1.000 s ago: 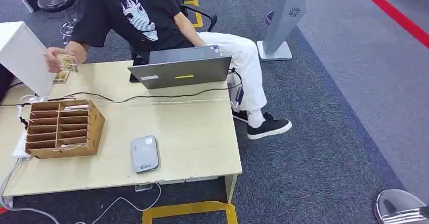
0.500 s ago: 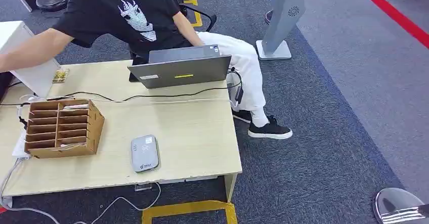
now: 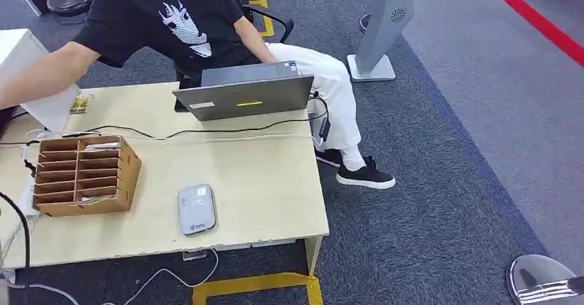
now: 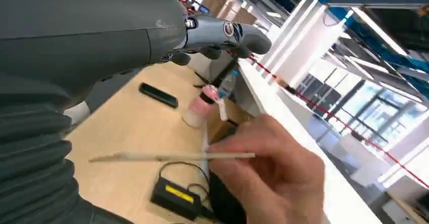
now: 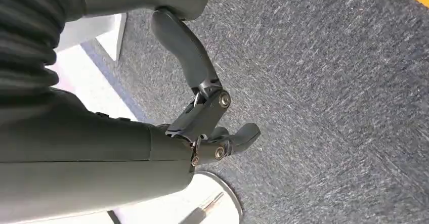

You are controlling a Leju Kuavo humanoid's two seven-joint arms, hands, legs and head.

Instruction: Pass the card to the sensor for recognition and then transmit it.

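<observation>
Pale wooden table (image 3: 262, 195) — grey carpet (image 3: 447, 181) around.

Bright, even indoor light; left wrist view blurred, windows glaring.

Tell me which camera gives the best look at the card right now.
The left wrist view: the card is close and edge-on, pinched in a person's hand just beyond the robot's left hand. The head view has the person's arm running off the frame's left edge. The right wrist view looks at carpet past the right hand.
</observation>
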